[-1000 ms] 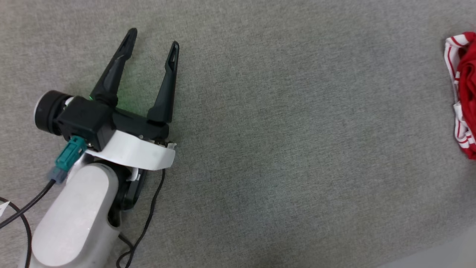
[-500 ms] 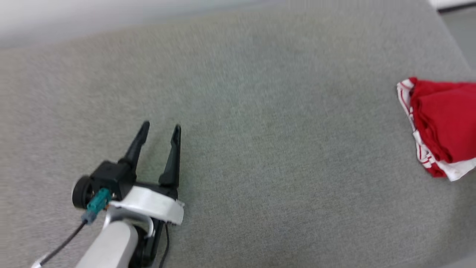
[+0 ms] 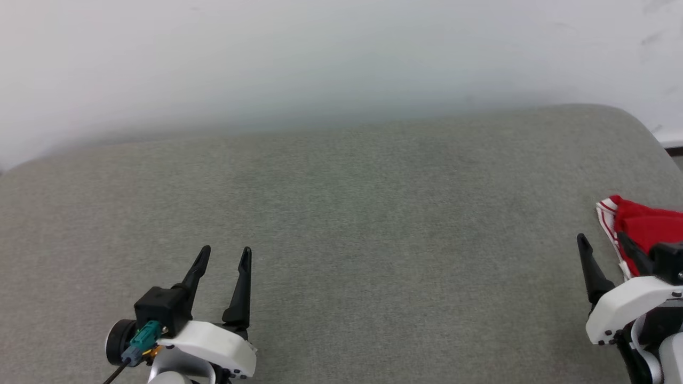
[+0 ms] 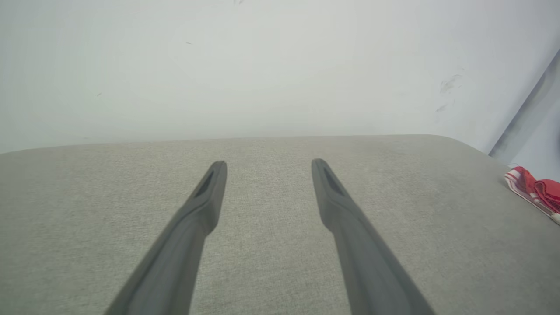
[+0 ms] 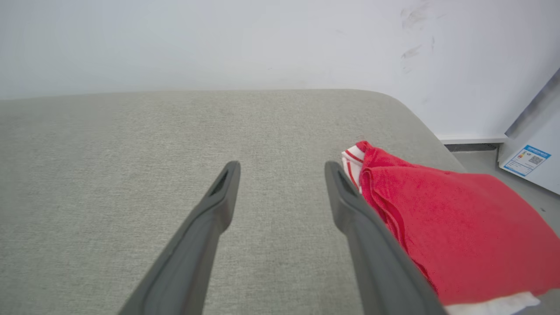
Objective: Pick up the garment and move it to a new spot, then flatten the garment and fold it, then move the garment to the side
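Fabric everywhere: a big padded surface (image 3: 341, 213) in grey-green woven cloth, flat-topped w/ a soft rounded corner at the far right. It is set against a plain white wall (image 3: 320, 53) that carries a few dark scuffs. The garment (image 5: 450, 227) lies on the right-hand end of that surface, close to the rounded corner. It's a folded bundle of red knit, slightly nubbly, layers stacked w/ soft creases. Red-and-white striped trim shows at its far end and a strip of white cloth pokes out at the near end.

The left gripper (image 3: 225, 250) hovers some way above bare upholstery, well apart from the garment, its two long tapering dark fingers spread w/ nothing btwn them. The right gripper (image 3: 601, 237) sits at the garment's left side, fingers likewise spread and empty. Its outer finger runs alongside the red folds, just beside them and poss. brushing the cloth; can't tell for sure.

Beyond the corner stands a white panel (image 5: 547, 131) w/ a blue-edged label sticker (image 5: 526, 160).
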